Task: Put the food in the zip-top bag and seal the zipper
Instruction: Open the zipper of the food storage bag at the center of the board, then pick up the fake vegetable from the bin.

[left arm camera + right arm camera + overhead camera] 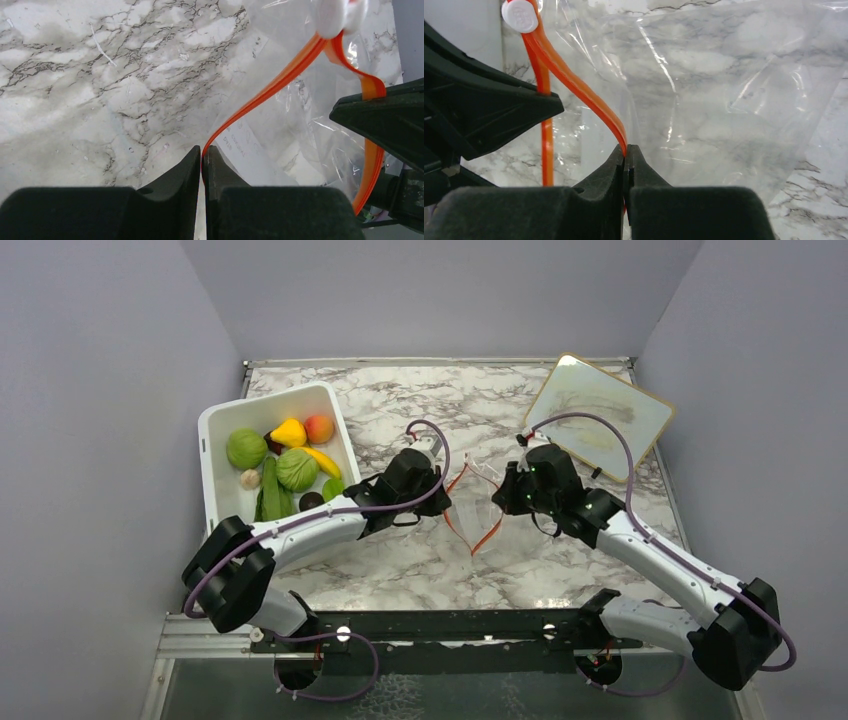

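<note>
The clear zip-top bag [478, 502] hangs between both grippers over the middle of the table, its mouth spread open. Its red-orange zipper [460, 530] runs along both lips; it also shows in the left wrist view [280, 80] and the right wrist view [574, 75]. My left gripper [443, 502] is shut on the left lip of the zipper, seen in its wrist view [202, 152]. My right gripper [500, 498] is shut on the right lip, seen in its wrist view [625, 150]. A white slider [520, 16] sits at the zipper's end. The food [285, 465] lies in the white tub [215, 420] at the left.
A framed board [600, 415] lies tilted at the back right of the marble table [400, 410]. Grey walls close in the left, back and right sides. The left arm's links run along the tub's near edge.
</note>
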Robot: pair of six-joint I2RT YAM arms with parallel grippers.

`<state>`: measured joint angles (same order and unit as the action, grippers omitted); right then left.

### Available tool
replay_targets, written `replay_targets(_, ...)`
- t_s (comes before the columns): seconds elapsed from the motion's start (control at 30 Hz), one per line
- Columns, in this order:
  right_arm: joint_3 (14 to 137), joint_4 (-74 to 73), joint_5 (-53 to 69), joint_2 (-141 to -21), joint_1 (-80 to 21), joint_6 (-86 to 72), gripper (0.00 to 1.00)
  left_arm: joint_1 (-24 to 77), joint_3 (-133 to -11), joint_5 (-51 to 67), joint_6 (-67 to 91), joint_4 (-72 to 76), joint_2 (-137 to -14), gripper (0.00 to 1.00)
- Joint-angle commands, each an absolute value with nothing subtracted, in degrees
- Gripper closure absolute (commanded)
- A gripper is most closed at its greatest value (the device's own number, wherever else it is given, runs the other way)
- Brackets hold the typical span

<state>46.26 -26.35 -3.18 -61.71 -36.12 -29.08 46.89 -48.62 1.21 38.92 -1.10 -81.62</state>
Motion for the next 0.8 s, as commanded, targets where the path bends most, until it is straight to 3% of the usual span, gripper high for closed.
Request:
replay_targets(0.0,44.6,-17.8,2.7,-59.1,-36.4,-28.7,0.99,46.9,-49.4,1.3,39.0,-2.1,-80.9,0.85)
replay_targets(0.2,45.2,-16.3,4.9,-59.2,-36.4,-31.2,0.99,46.8,-52.3,-0.3,36.8,-6.3,-78.1,0.51)
replay_targets(0.43,44.0,-13.4,4.3,-60.1,-36.4,-32.3,0.99,46.9,-54.1,-1.5,32.9,-11.1,-73.4,0.33)
replay_targets(0.77,45.1,-14.0,4.8,-58.6,-36.4,-31.4,0.99,46.8,-56.8,-15.2,28.6,-20.7,-66.0,0.03)
